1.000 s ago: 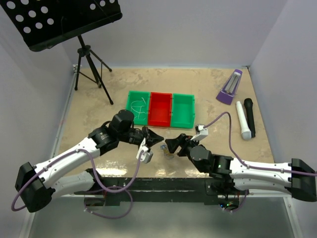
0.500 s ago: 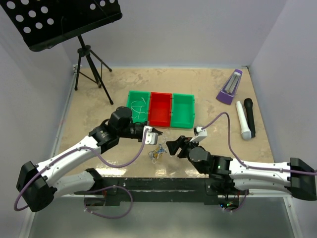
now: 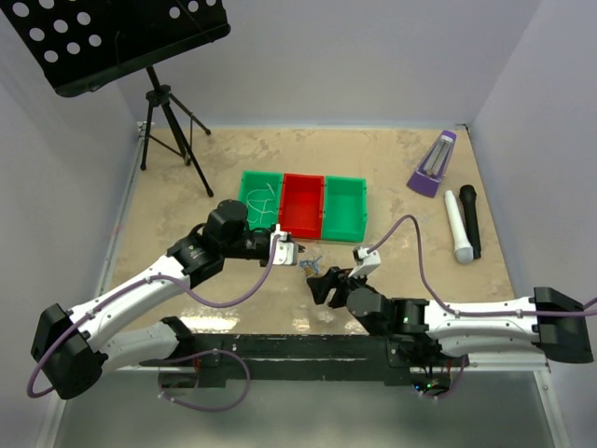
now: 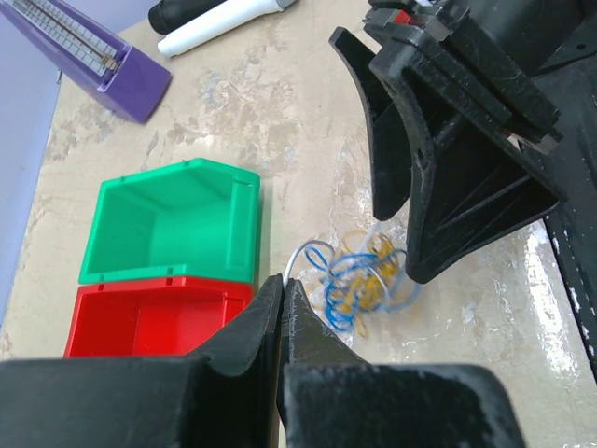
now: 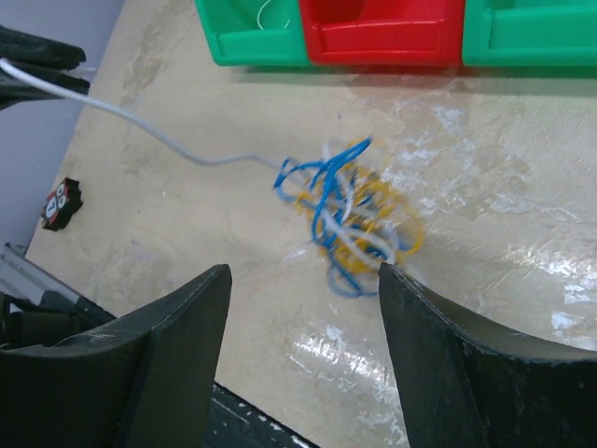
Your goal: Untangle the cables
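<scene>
Top view: the left tool (image 3: pixel 299 258) and the right tool (image 3: pixel 320 281) meet over a small knot of thin white, yellow-orange and blue cables (image 3: pixel 315 265). The knot hangs above the beige marbled surface (image 3: pixel 392 168), just before a red plastic bin (image 3: pixel 301 207), with bare surface on either side.

Left wrist: the closed jaws pinch the white strand (image 4: pixel 297 258), which curves right into the knot.

Right wrist: the right tool's jaws gape wide on the knot's near side, gripping nothing. The white strand runs from the knot up-left to the left tool.
</scene>
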`<action>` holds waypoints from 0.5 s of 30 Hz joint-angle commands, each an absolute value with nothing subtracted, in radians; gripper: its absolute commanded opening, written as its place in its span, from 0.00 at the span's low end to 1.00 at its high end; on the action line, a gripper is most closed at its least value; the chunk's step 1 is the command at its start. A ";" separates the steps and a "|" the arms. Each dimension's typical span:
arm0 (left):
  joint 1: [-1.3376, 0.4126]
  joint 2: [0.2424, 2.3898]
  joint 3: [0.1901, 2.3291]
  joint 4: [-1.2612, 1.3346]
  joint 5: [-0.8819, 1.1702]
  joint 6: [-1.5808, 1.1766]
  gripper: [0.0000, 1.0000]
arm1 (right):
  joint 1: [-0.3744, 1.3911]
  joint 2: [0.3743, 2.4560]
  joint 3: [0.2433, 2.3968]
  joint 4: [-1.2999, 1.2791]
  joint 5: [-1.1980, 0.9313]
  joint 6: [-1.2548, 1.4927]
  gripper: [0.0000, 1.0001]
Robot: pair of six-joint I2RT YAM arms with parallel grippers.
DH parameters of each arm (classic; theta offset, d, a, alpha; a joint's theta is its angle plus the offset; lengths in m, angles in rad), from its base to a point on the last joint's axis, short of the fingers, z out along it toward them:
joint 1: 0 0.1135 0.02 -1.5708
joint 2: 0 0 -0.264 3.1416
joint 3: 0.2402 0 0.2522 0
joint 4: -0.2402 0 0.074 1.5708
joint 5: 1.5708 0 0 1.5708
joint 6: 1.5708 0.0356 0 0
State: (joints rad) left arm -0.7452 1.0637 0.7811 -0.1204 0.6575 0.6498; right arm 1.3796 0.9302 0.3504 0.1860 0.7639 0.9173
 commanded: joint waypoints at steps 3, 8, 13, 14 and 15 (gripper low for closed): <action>-0.738 1.057 0.788 -0.104 0.695 0.643 0.00 | 1.384 0.989 0.480 0.207 0.914 0.809 0.72; -0.739 1.051 0.810 -0.118 0.732 0.626 0.00 | 1.384 1.124 0.552 0.325 0.916 0.671 0.72; -0.739 1.046 0.862 -0.150 0.771 0.568 0.00 | 1.384 1.213 0.560 0.451 0.894 0.623 0.68; -0.739 1.045 0.874 -0.158 0.788 0.561 0.00 | 1.382 1.221 0.552 0.474 0.896 0.620 0.66; -0.739 1.040 0.885 -0.161 0.801 0.542 0.00 | 1.379 1.227 0.542 0.500 0.894 0.623 0.62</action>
State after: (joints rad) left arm -0.7452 1.0637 0.8005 -0.1570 0.7181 0.6121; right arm 1.3804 1.2076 0.5385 0.3500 0.8700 0.6811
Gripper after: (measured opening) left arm 0.018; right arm 0.672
